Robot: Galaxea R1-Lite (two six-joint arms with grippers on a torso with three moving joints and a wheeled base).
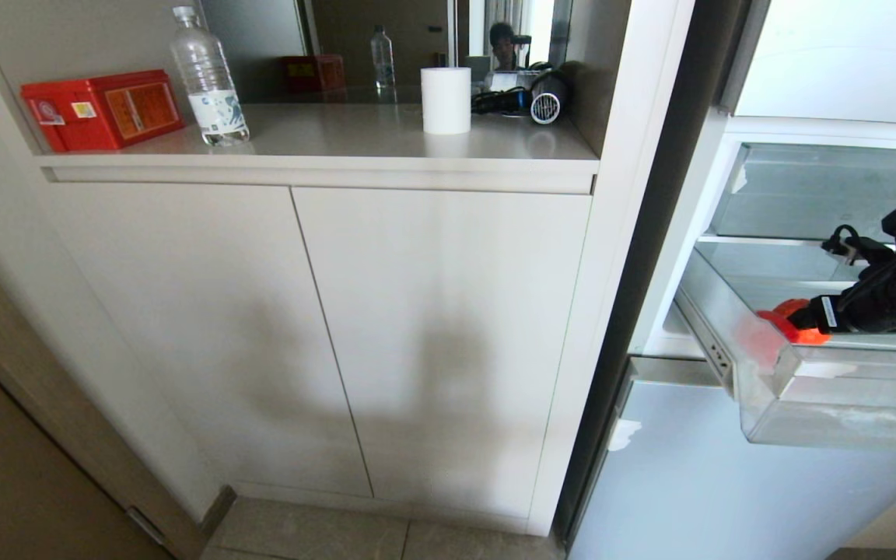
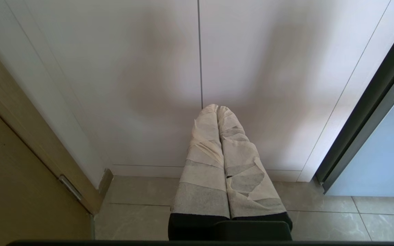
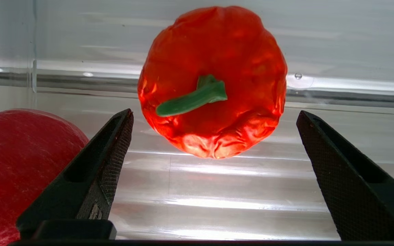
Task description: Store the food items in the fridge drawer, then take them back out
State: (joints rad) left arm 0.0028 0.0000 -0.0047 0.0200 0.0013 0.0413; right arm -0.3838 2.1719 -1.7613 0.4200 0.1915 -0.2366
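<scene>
The fridge drawer (image 1: pixel 829 404) of clear plastic stands pulled out at the right. Its ribbed floor (image 3: pixel 217 205) fills the right wrist view. On that floor lies a bright red pepper (image 3: pixel 214 82) with a green stem, also visible as a red patch (image 1: pixel 806 334) in the head view. A darker red rounded food item (image 3: pixel 19 164) lies beside it. My right gripper (image 3: pixel 214 112) reaches into the drawer (image 1: pixel 802 320), open wide, its black fingers either side of the pepper's near end without touching it. My left gripper (image 2: pixel 217 108), wrapped in pale tape, hangs shut and empty before the cabinet doors.
A white cabinet (image 1: pixel 323 327) stands left of the fridge. Its counter holds a red box (image 1: pixel 102 109), a water bottle (image 1: pixel 207 78), a white roll (image 1: pixel 446 99) and a hair dryer (image 1: pixel 530 99). A clear fridge compartment (image 1: pixel 806 194) sits above the drawer. A person shows in the mirror (image 1: pixel 504 47).
</scene>
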